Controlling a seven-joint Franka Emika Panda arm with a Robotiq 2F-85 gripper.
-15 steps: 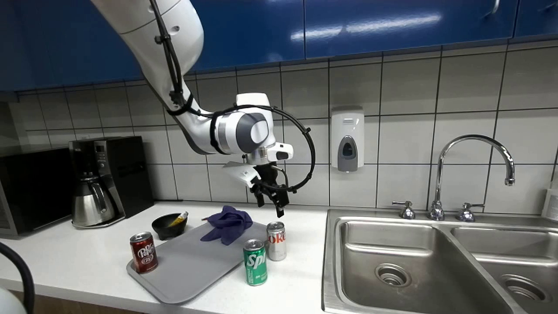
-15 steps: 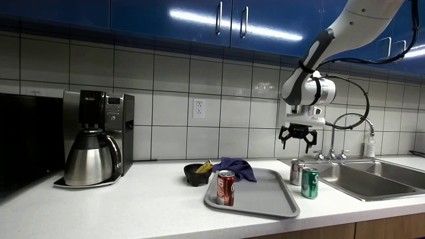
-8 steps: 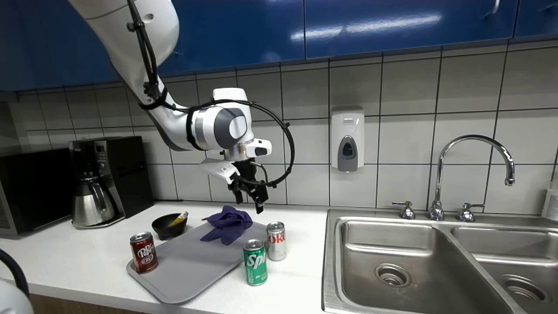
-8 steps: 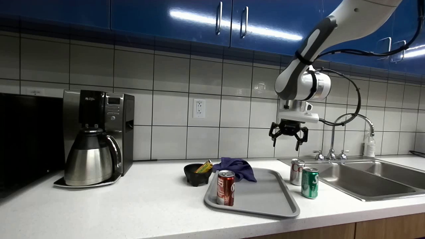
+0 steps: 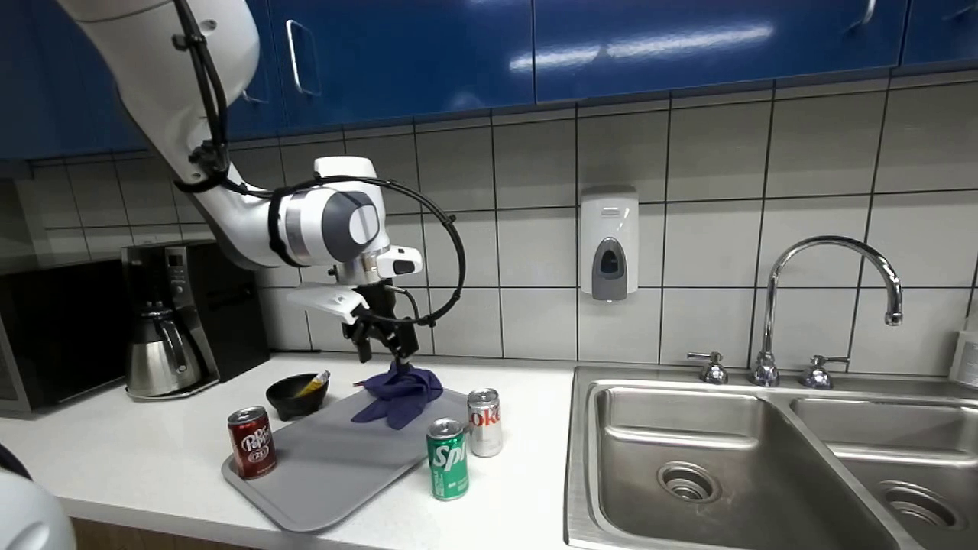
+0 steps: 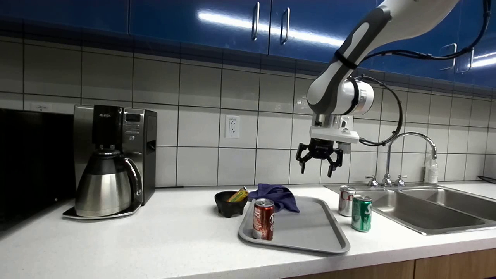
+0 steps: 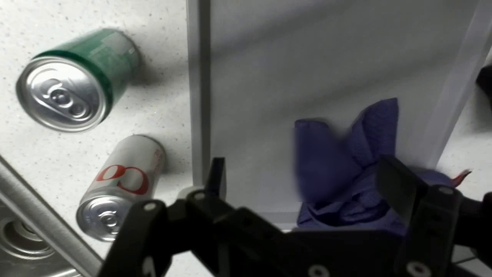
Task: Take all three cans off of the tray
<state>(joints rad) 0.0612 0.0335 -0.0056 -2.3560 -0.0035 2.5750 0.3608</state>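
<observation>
Gripper [image 5: 383,359] hangs left of centre in an exterior view, with the red can [image 5: 253,443] upright on the tray [image 5: 336,473], below it and further left. In an exterior view its fingers [image 6: 302,168] stand wide apart, nothing between them; the red can is down and left, at bottom centre, so the move probably calls for a sideways reach. In the wrist view, the green can [image 7: 78,79] and silver can [image 7: 122,181], at left, stand on the worktop [image 7: 153,23] beside the tray; the red can is out of frame.
</observation>
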